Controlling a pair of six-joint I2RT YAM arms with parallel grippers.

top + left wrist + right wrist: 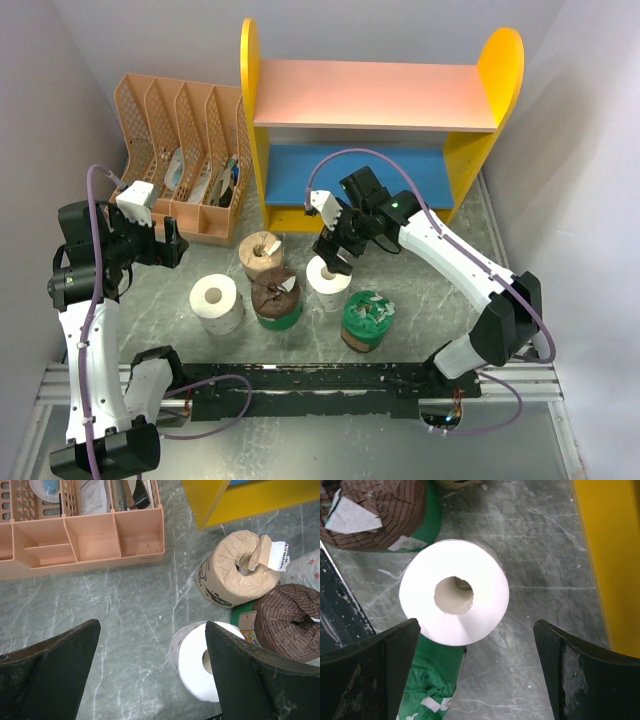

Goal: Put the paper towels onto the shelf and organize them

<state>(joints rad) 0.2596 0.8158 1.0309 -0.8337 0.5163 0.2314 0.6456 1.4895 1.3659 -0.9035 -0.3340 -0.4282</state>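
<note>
Five paper towel rolls stand on end on the grey marbled counter (450, 290), clustered just in front of one small shelf (468, 150). The shelf has two yellow side panels, one pink upper board (370, 95) and one blue lower board (400, 172).

There are two plain white rolls, one tan roll and two brown rolls in green plastic. The tan roll (261, 255) is nearest the shelf, with the left white roll (217, 300) in front of it. The middle green-wrapped roll (277, 300) sits between the two white ones. The near green-wrapped roll (367, 320) is farthest right.

The tan roll's wrapper has dark print, and a white tag with fine print is tucked at its core. The middle green-wrapped roll also carries small labels. None of this writing is legible.

The right gripper (476, 627) hangs over the right white roll (454, 592), jaws wide apart and holding nothing. The left gripper (152, 627) hovers at the left above bare counter, jaws also wide apart and holding nothing.

One peach slotted file organizer (190, 218) holding utensils and a packet stands left of the shelf.
</note>
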